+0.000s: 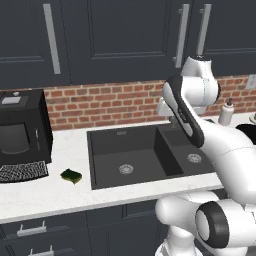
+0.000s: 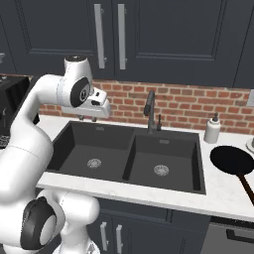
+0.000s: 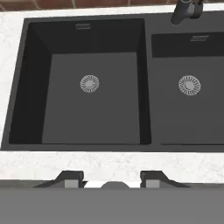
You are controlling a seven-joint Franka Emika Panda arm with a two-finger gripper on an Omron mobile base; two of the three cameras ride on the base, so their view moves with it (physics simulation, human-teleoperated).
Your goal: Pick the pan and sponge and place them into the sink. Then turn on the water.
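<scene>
Hand view: the tool (image 3: 113, 178) sits at bottom centre, tips spread with nothing between them, above the black sink (image 3: 146, 83). In the right base view the pan (image 2: 232, 159) lies at right on the white tabletop (image 2: 218, 196). In the left base view the sponge (image 1: 71, 175) rests lower left, under brick wall (image 1: 105, 102) and dark cabinets (image 1: 115, 35).

Black dbl-basin sink (image 3: 146, 83) seen from above, faucet (image 3: 186, 11) top right, gripper (image 3: 112, 178) tips apart, nothing between.
</scene>
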